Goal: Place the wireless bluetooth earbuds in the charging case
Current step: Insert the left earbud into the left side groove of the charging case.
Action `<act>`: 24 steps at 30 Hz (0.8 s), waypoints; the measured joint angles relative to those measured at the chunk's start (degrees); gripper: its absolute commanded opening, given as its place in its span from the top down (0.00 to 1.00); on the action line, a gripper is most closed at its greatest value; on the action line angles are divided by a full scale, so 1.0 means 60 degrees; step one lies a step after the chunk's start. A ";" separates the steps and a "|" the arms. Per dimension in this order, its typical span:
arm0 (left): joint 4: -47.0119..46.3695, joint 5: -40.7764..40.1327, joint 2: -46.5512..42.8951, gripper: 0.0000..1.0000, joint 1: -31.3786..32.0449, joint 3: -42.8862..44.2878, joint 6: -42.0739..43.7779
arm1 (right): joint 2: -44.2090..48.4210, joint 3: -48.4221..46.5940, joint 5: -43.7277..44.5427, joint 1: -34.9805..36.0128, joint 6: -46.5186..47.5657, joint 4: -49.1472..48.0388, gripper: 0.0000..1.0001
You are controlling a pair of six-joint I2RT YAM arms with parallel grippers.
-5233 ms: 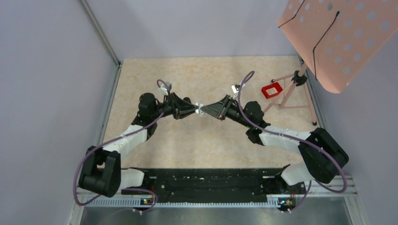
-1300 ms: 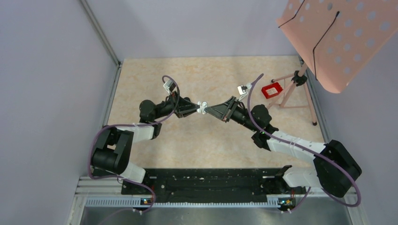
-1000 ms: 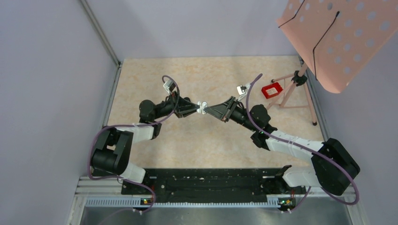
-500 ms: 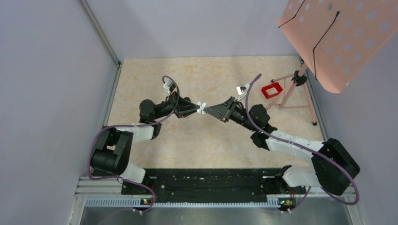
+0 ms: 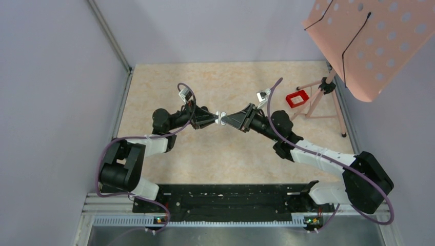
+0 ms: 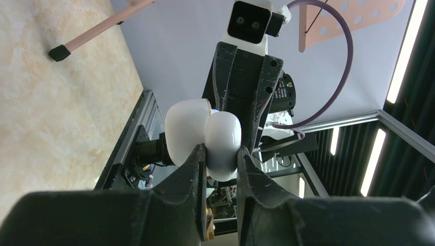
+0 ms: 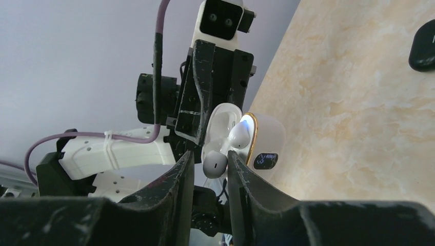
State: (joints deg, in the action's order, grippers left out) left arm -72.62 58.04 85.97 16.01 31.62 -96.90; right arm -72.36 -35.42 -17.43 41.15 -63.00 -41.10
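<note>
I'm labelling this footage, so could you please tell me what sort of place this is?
Probably a robotics lab cell: left arm and right arm bolted to a rail, plain walls round a table, a pink perforated board on a stand.

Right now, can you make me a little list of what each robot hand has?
Left hand: shut on the open white charging case, held up in the air
Right hand: pinching a white earbud at the case's opening
Second white earbud: looks seated in the case already
Table: a black item, cut off by the picture's edge
</note>
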 measured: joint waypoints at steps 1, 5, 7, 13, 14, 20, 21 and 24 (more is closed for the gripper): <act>0.0011 0.0004 0.0000 1.00 -0.0004 0.0000 0.0000 | 0.0007 -0.0051 0.0000 0.0000 0.0033 0.0091 0.70; 0.0062 0.0011 0.0000 1.00 0.0000 0.0000 -0.0004 | 0.0117 -0.0066 0.0051 0.0004 0.0117 0.0310 0.68; 0.0073 0.0011 0.0000 1.00 0.0000 0.0000 -0.0004 | 0.0160 -0.0066 0.0069 0.0004 0.0168 0.0353 0.65; 0.0120 0.0007 0.0000 1.00 0.0000 0.0004 -0.0004 | 0.0335 -0.0193 0.0142 0.0004 0.0346 0.0710 0.59; 0.0117 0.0007 0.0000 1.00 0.0000 0.0011 -0.0004 | 0.0375 -0.0211 0.0157 0.0011 0.0397 0.0780 0.59; 0.0127 0.0004 0.0000 1.00 0.0000 0.0022 0.0000 | 0.0452 -0.0244 0.0215 0.0036 0.0514 0.0936 0.53; 0.0127 0.0007 0.0000 1.00 0.0000 0.0022 0.0000 | 0.0463 -0.0244 0.0226 0.0047 0.0539 0.0947 0.52; 0.0131 0.0004 0.0000 1.00 0.0000 0.0022 0.0000 | 0.0557 -0.0248 0.0280 0.0080 0.0616 0.1049 0.45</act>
State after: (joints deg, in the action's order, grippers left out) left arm -71.83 58.06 85.97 16.01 31.75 -96.90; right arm -69.01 -36.91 -15.75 41.63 -59.31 -34.81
